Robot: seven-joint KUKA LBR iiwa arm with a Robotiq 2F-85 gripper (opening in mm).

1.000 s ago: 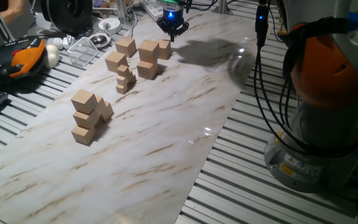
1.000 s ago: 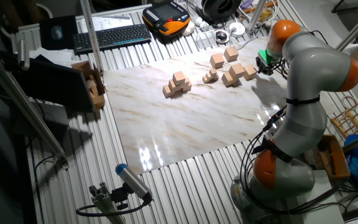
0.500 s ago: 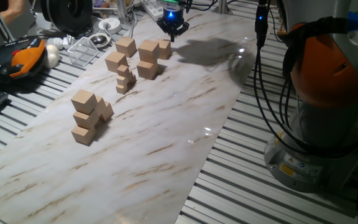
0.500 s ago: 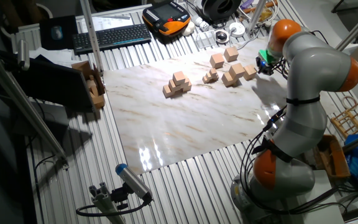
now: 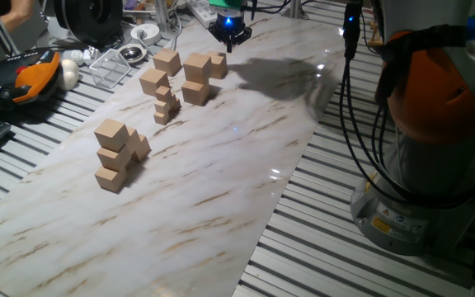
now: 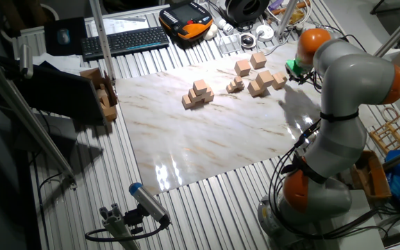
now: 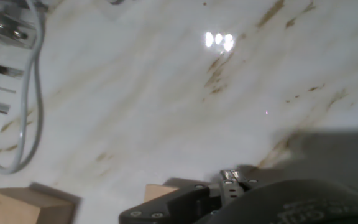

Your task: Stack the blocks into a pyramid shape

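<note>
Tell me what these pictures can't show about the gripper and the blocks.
- Gripper: too small and dark in one fixed view to tell if it is open; in the hand view its fingers are cut off by the bottom edge.
- Pyramid pile: its far side is hidden by its own blocks.
- Block: cut off at the hand view's bottom edge.

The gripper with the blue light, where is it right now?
In one fixed view the gripper hangs at the far end of the marble board, just beyond the single tan block beside a two-block stack.
</note>
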